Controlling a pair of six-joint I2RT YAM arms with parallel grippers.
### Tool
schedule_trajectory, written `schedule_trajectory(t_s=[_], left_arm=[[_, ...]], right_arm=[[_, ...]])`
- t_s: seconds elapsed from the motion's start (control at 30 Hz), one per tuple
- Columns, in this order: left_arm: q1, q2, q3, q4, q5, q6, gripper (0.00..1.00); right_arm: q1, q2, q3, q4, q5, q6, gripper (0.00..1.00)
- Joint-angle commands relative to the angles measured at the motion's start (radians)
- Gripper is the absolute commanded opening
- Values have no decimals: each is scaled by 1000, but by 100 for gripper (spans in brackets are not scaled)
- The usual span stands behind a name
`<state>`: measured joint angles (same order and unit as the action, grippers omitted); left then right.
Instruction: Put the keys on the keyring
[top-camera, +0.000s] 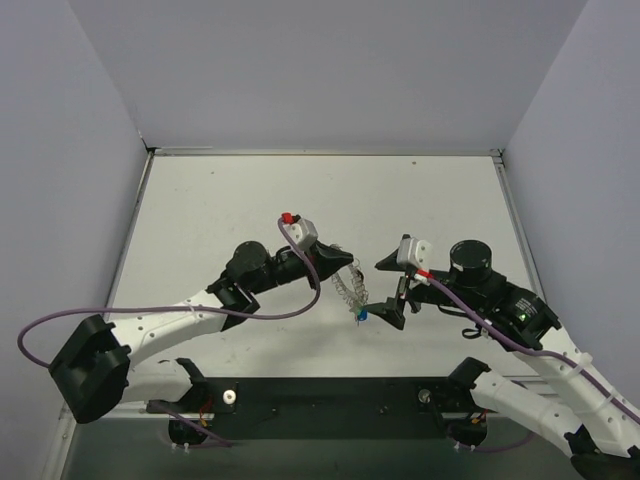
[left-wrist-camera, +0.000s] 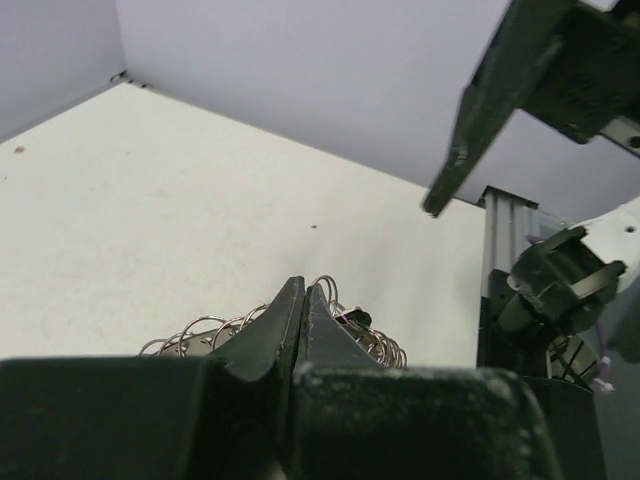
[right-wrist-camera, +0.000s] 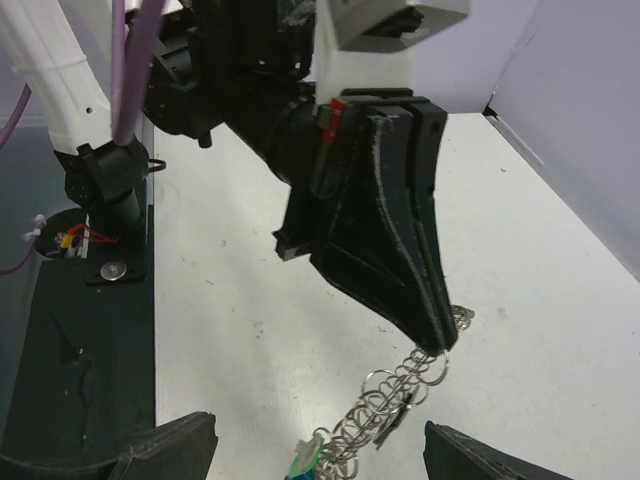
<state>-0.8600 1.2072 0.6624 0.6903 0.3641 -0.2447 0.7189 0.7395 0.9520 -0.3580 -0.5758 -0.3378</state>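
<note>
The tabletop (top-camera: 250, 200) is a matt off-white sheet, marked here and there with small dark specks. Plain pale lavender-grey walls (top-camera: 330, 70) close it in at the back and on both sides. A thin metal rail (top-camera: 320, 151) runs where the far wall meets the surface. At the near edge lies a black base plate (top-camera: 330, 395) to which both arms are fixed. Purple cables loop along each arm.

The left pincer (top-camera: 350, 267) reaches in from the left, near the middle of the tabletop. Its two black fingers (left-wrist-camera: 290, 330) are pressed flat together at the tips, clamped on the top end of the keyring (top-camera: 347, 290). The ring hangs down from those tips as a loose string of silvery wire loops. The left wrist view shows loops on both sides of the closed tips.

The keys (top-camera: 361, 315) sit at the low end of the keyring. A blue head and a green head show there, and the others cannot be made out. Whether this low end touches the tabletop, I cannot tell.

The right pincer (top-camera: 388, 292) faces the left one from just beside the keyring. It stands wide open, one finger on each side of the hanging loops, and grips nothing. In its own wrist view the fingers (right-wrist-camera: 160, 455) sit in the bottom corners, with the keys low between them.
</note>
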Motion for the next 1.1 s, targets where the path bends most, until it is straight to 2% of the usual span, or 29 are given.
schedule_trajectory(t_s=[0.0,0.3,0.63,0.87,1.07], left_arm=[[48,81,109,38,-54,12,0],[148,316,320,46,-97,30,0],[243,685,687,-12,-129,74,0],[266,834,755,-15,-148,-43,0],[236,835,657,-61,-143,-137,0]], right_arm=[[-10,-25,-35,70,31,34,86],[-19,-37,-76,96,57,72,98],[-38,-51,-94,82,102,109,100],[-47,-54,-121,83,143,181,100],[-50,-69,-157,82,131,235,100]])
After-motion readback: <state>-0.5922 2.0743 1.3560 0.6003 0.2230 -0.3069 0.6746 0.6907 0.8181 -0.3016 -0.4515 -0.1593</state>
